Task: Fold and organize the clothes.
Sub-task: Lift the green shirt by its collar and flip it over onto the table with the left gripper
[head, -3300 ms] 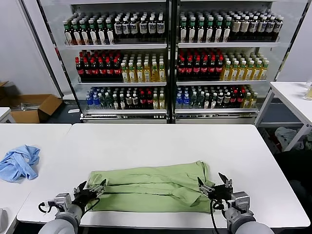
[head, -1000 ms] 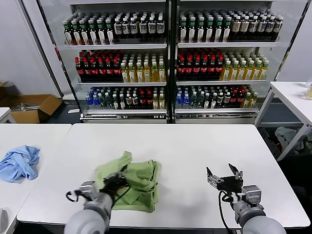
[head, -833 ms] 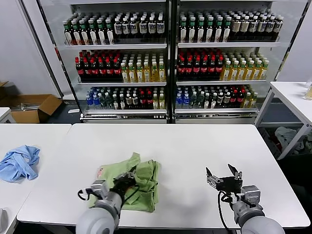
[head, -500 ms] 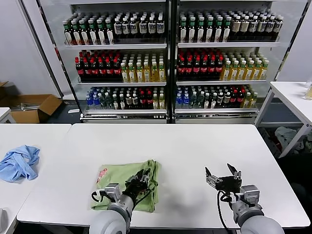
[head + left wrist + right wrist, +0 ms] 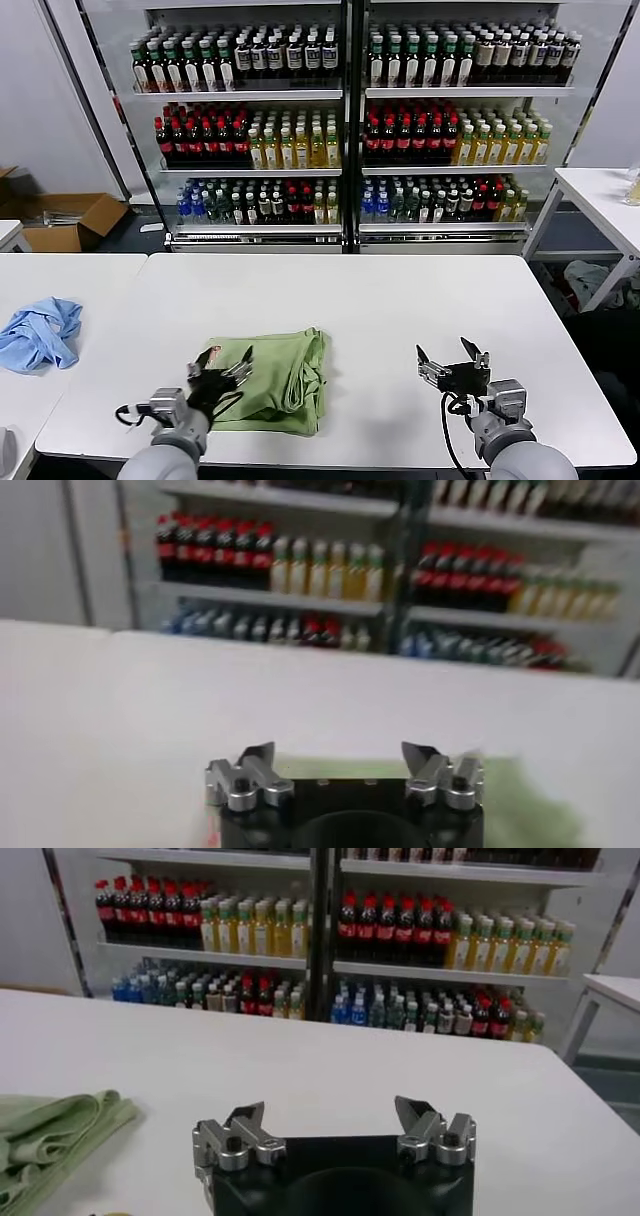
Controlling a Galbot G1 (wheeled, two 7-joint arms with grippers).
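I see the folded green polo shirt (image 5: pixel 272 378) released on the tabletop (image 5: pixel 400 300); my left gripper (image 5: pixel 222 366) has withdrawn leftward, jaws spread empty. Right gripper (image 5: pixel 447 358) waits, jaws likewise apart.

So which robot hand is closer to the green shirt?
The left. The left gripper is open right at the folded green shirt, over its left edge. The right gripper is open too, off to the shirt's right over bare table.

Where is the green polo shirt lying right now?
In the head view the green polo shirt lies folded on the white table, near its front edge, left of centre, with the open left gripper at its left edge.
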